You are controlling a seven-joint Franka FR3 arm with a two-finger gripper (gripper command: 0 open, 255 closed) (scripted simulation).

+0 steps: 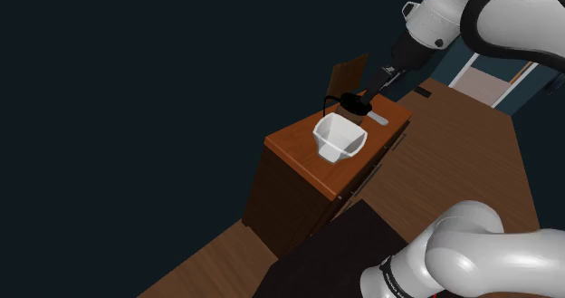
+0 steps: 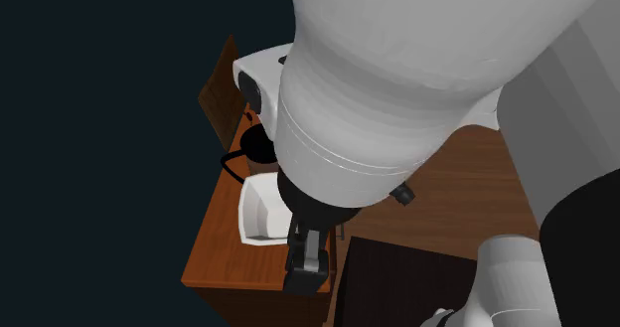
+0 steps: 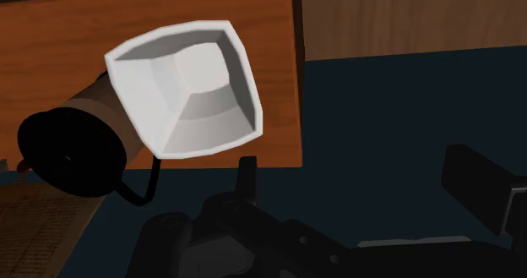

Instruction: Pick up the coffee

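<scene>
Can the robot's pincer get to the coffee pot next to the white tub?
Probably yes. The open pincer hangs up above, with nothing between it and the coffee pot. The white tub stands close beside the pot, so that side looks crowded.

A reddish wooden cabinet stands on brown plank floor.

The bowl is white, coffee pot black-brown, counter orange-brown.
</scene>
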